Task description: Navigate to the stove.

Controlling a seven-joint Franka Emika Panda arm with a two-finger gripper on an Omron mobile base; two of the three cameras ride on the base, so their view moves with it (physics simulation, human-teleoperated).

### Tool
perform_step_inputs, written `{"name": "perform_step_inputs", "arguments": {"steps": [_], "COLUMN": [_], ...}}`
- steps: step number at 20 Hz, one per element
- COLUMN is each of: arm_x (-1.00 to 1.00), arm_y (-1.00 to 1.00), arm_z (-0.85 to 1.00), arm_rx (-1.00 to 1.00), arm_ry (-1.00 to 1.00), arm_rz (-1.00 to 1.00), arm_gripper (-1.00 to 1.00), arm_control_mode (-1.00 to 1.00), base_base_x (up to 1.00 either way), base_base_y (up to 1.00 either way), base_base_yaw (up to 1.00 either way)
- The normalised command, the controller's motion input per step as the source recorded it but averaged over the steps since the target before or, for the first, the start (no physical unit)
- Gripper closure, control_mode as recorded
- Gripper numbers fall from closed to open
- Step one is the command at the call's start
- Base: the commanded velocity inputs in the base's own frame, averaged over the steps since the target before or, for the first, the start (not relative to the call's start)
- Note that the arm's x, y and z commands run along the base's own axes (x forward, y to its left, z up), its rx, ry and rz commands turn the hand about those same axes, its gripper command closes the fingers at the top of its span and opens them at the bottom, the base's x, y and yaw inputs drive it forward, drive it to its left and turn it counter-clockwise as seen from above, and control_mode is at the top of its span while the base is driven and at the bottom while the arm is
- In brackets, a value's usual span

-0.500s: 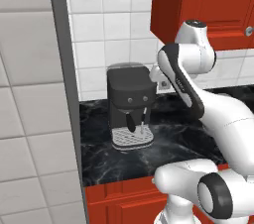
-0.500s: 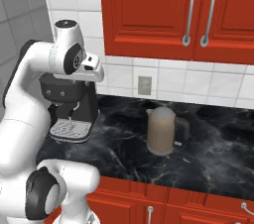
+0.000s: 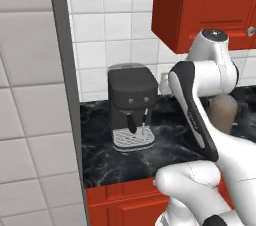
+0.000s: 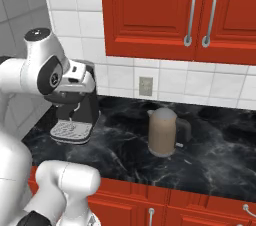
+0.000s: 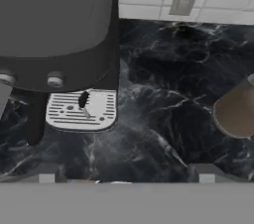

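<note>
While your base faced the black marble tabletop [image 4: 210,155], no stove lay in any of the three views, so I cannot tell you where it was. Your arm was folded high, its hand over the tabletop. In the hand view, the fingers [image 5: 126,172] stood well apart, nothing between them; only their grey tips showed at the bottom edge. A dark coffee machine [image 3: 131,101] stood at the tabletop's left end against the tiled wall, its silver drip tray [image 5: 81,111] in front. A beige kettle [image 4: 162,132] stood to its right, well apart from it. A wall outlet [image 4: 145,86] sat on the tiles between the two, above them. Red cabinets [image 4: 165,10] with silver handles hung above; red drawer fronts [image 4: 190,210] ran below the tabletop.
</note>
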Motion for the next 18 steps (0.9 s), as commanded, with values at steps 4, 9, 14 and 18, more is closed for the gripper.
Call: {"name": "perform_step_inputs", "arguments": {"steps": [4,9,14,18], "arm_x": [-0.78,-0.30,0.00,0.00], "arm_y": [-0.04,-0.14,0.00,0.00], "arm_z": [-0.20,-0.10,0.00,0.00], "arm_rx": [0.00,-0.03,0.00,0.00], "arm_ry": [-0.32,-0.11,0.00,0.00], "arm_rz": [-0.12,-0.05,0.00,0.00], "arm_gripper": [-1.00,-1.00,-1.00,-1.00], "arm_control_mode": [-1.00,1.00,1.00,1.00], "base_base_x": [0.00,-0.39,-0.71,-0.71], "base_base_y": [0.00,-0.60,-1.00,-1.00], "base_base_yaw": [0.00,-0.03,-0.01,0.00]}}
